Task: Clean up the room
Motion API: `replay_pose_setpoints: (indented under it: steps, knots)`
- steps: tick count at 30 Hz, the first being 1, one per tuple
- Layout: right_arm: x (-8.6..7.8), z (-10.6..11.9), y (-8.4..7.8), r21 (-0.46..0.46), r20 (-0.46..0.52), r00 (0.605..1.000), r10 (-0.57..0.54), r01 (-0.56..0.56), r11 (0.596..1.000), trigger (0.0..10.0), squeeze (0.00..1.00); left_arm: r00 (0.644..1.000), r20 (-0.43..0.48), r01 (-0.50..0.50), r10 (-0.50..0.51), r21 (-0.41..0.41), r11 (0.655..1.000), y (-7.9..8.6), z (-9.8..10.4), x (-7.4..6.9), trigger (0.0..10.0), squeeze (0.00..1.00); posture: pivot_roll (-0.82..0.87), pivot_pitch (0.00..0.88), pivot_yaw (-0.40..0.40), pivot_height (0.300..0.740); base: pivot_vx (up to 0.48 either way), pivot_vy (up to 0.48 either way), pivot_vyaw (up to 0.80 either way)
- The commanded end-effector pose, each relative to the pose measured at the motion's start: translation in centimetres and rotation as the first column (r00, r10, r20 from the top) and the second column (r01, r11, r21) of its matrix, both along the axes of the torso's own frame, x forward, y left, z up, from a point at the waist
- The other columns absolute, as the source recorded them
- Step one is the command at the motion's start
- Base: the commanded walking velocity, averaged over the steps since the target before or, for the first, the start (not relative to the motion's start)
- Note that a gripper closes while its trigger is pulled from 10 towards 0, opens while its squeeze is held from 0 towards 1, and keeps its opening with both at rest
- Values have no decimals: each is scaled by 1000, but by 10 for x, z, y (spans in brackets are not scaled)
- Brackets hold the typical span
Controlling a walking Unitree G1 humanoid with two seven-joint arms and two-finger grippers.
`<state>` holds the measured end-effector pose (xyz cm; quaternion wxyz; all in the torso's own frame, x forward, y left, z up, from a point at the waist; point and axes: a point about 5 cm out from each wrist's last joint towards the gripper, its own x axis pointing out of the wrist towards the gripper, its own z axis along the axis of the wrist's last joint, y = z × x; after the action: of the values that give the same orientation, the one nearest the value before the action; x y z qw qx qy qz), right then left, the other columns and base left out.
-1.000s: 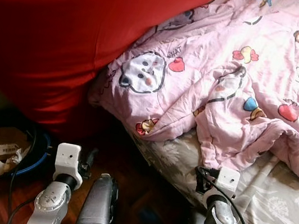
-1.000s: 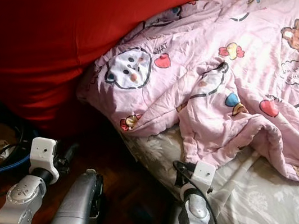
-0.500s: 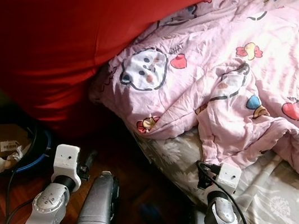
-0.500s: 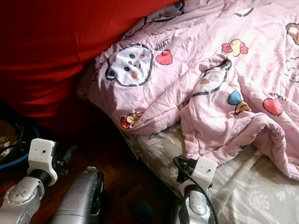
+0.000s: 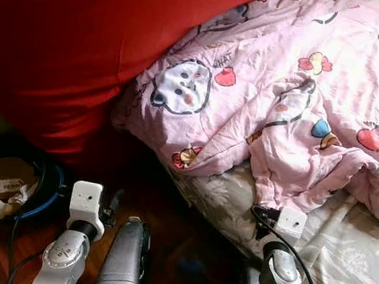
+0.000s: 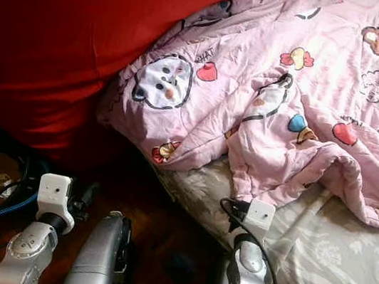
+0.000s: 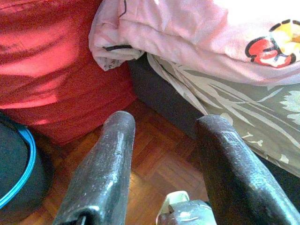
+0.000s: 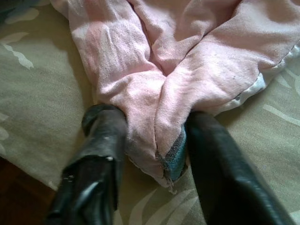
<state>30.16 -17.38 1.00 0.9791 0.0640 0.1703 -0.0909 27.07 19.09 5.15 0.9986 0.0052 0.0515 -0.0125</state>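
Right gripper open around the quilt's corner at the bed edge.

At lower left a bin (image 5: 2,188) of cardboard and paper sits on the wood floor (image 5: 179,256), below the red cover (image 5: 68,43) across the upper left. The left gripper (image 7: 161,173) hangs over the floor, fingers spread and holding nothing. Right of centre, the pink quilt (image 5: 291,93) lies rumpled over the grey sheet (image 5: 351,261) (cartoon prints all over it). The right gripper (image 8: 152,140) has a bunched fold of its corner between its spread fingers. The hold looks shallow, though the fold hides the fingertips; a hard pull could slip the fabric free or drag the sheet along.
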Motion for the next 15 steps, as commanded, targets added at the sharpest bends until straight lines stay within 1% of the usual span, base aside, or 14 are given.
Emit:
replay_pose_setpoints:
  steps: [1,8,15]
  knots:
    - [-8,-9,3,10,-42,999,2,-1,1000,0,0,998,-56,-17,17,-7,1000,3,-11,-7,10000,0,122,344,75,621,0,0,0]
    - [-11,-13,3,12,-54,999,-5,5,1000,0,0,998,-51,-20,19,-13,1000,1,-11,-2,10000,0,116,333,70,621,0,0,0]
    - [-11,-12,1,11,-56,998,-10,11,1000,0,0,999,-50,-17,16,-19,1000,-2,-11,4,10000,0,103,318,65,621,0,0,0]
